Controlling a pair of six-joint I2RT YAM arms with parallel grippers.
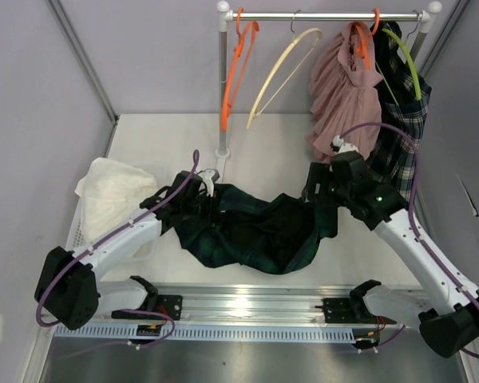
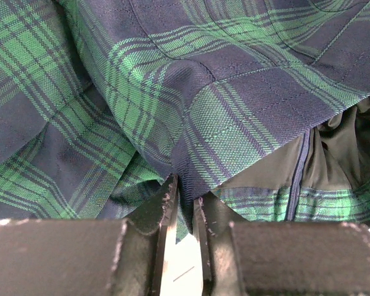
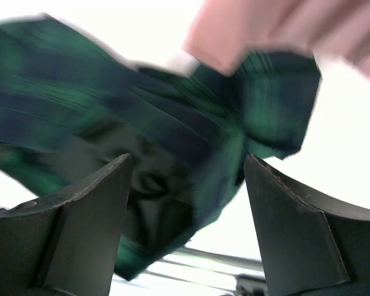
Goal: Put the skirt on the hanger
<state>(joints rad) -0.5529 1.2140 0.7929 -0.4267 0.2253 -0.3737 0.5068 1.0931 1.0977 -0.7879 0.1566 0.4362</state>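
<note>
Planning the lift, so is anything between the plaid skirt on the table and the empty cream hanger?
Nothing visible blocks it. Only bare table lies between the skirt and the cream hanger on the rail. The rack post stands left of that path, and a pink garment hangs to the hanger's right.

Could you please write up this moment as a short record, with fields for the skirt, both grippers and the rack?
target: green plaid skirt, crumpled on the table between the arms, on no hanger
left gripper: jaws narrowly apart at the skirt's edge
right gripper: wide open, skirt ahead of it
free hangers: orange hanger, cream hanger, both on the rail
occupied hangers: pink garment, dark plaid garment
also on table: white cloth, far left
</note>
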